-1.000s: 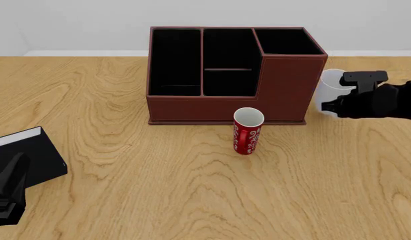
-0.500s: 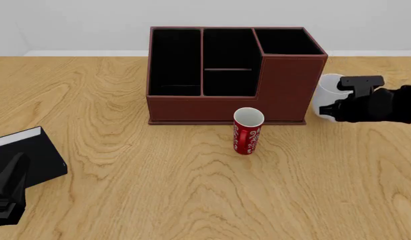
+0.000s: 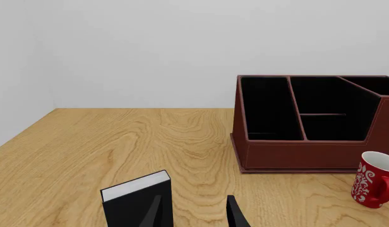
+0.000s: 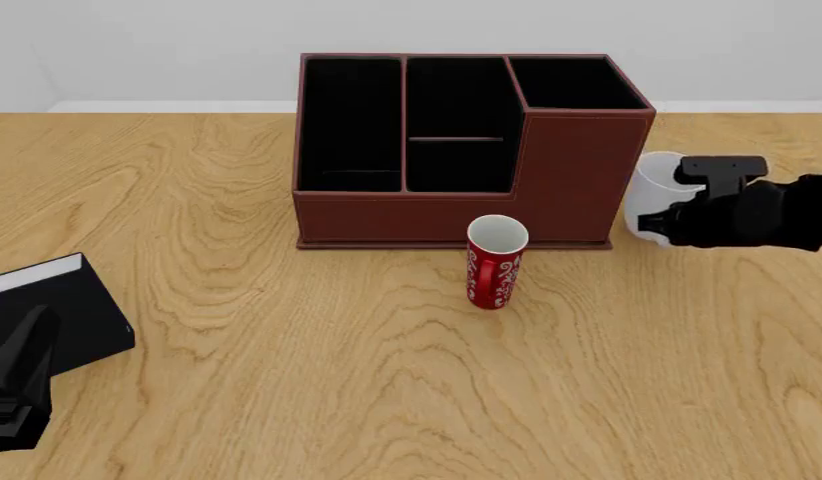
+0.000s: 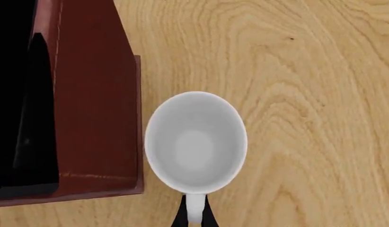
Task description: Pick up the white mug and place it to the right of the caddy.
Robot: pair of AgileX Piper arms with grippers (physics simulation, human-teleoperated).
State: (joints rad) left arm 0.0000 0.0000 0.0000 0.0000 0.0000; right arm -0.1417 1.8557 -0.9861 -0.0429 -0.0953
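Lowered: white mug (image 4: 651, 190) onto wooden table (image 4: 384, 380), beside caddy (image 4: 465, 150).

left gripper (image 3: 194, 213): matte black, two slim tapered fingers
right gripper (image 5: 194, 215): black, thin pointed fingers
right arm (image 4: 771, 210): black, blocky housing

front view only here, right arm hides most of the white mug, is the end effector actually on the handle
Observer: Yes. The right wrist view shows the right end effector closed on the white mug by its handle, one finger on each side.
Operator: anything inside the mug
Observer: No, it is empty and upright, close beside the caddy side wall.
Operator: left end effector holding anything
Observer: No. The left wrist view shows the left end effector open, with nothing between its fingers.
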